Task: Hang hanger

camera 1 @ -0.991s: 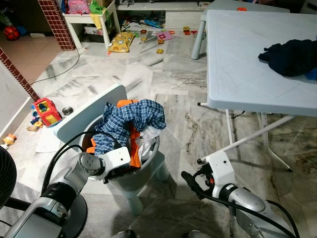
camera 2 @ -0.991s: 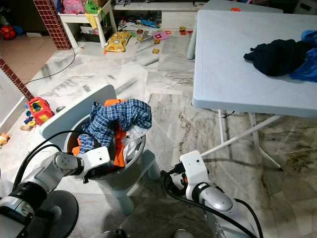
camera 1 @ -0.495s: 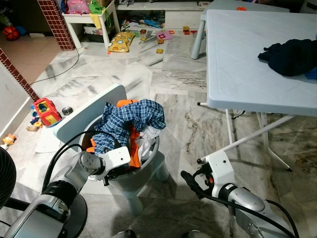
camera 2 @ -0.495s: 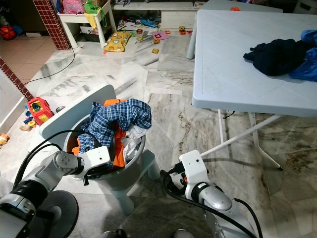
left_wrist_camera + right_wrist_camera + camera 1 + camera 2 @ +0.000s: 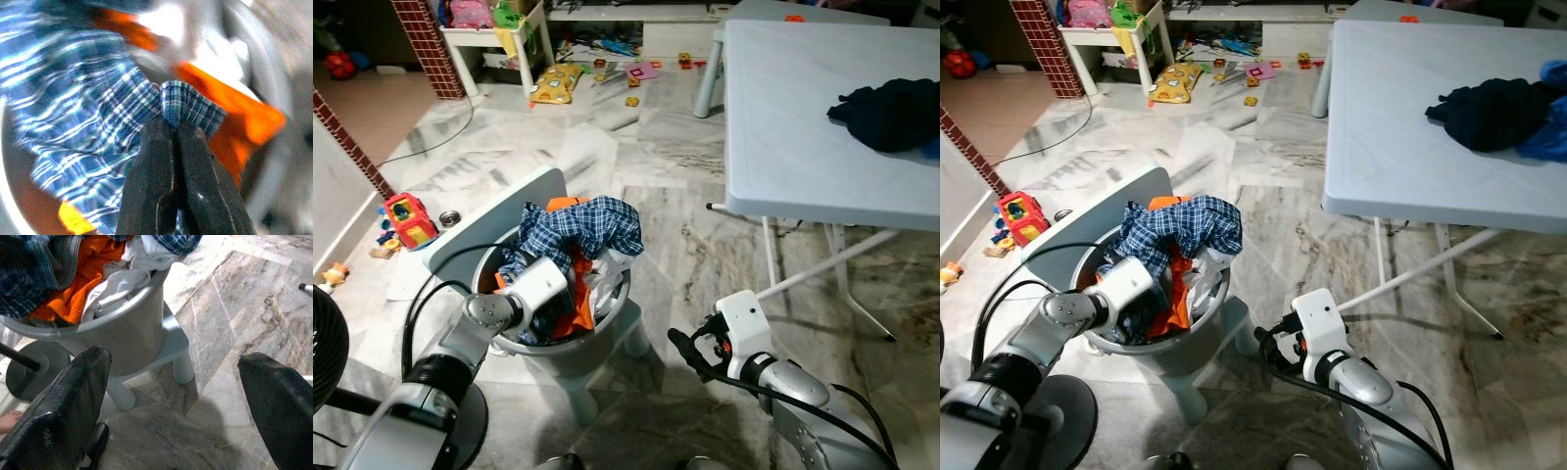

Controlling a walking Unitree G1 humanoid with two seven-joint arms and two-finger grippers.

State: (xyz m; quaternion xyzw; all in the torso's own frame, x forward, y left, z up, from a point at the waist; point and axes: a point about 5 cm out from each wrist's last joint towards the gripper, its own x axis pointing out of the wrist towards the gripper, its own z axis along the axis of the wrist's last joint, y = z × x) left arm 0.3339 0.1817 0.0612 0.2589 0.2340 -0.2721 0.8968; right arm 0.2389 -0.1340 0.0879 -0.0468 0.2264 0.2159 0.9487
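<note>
Inside the laundry basket (image 5: 607,338), left end effector (image 5: 172,128) pinches the plaid shirt (image 5: 573,227); right end effector (image 5: 176,396) gapes outside the basket

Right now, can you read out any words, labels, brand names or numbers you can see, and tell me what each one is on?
No text can be read in these pictures.
The toys and books on the far floor may carry print, but it is too small to read.
The blue plaid shirt in the grey basket has a pattern only; the left wrist view is blurred.

Blue plaid shirt (image 5: 573,227) — orange cloth (image 5: 579,294), seemingly — grey basket (image 5: 1197,338).
</note>
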